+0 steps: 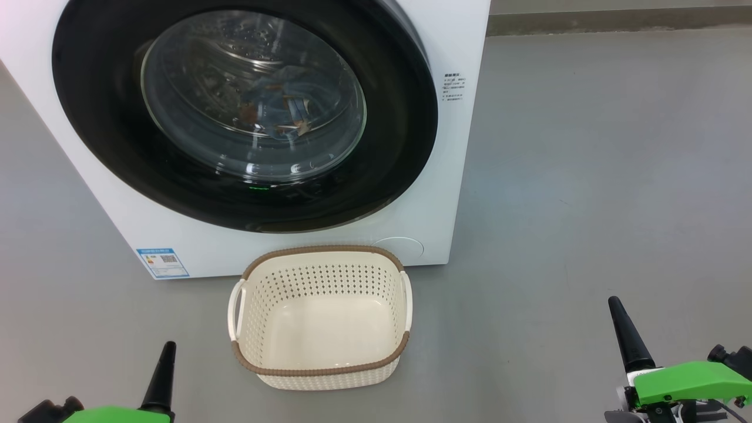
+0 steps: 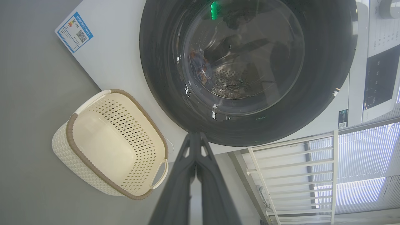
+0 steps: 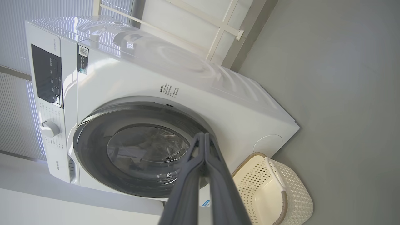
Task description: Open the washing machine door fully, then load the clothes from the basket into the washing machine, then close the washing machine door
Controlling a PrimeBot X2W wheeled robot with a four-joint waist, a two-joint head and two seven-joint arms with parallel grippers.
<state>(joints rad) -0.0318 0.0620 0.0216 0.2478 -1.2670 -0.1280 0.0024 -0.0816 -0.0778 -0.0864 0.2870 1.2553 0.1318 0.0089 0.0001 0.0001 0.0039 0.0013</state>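
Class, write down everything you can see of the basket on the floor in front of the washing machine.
The basket is a small rounded rectangle of cream-white plastic. Its walls are perforated inside and woven-looking outside, with a brown woven-look rim and a white loop handle on two opposite sides. It stands upright on the grey floor, open side up, with nothing in it. It sits close in front of the washing machine; whether the two touch cannot be told.

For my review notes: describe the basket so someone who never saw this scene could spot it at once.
Start at the big white washing machine with its round black-rimmed door. On the grey floor directly before it stands the basket: cream perforated plastic with a brown woven-look rim, and empty.
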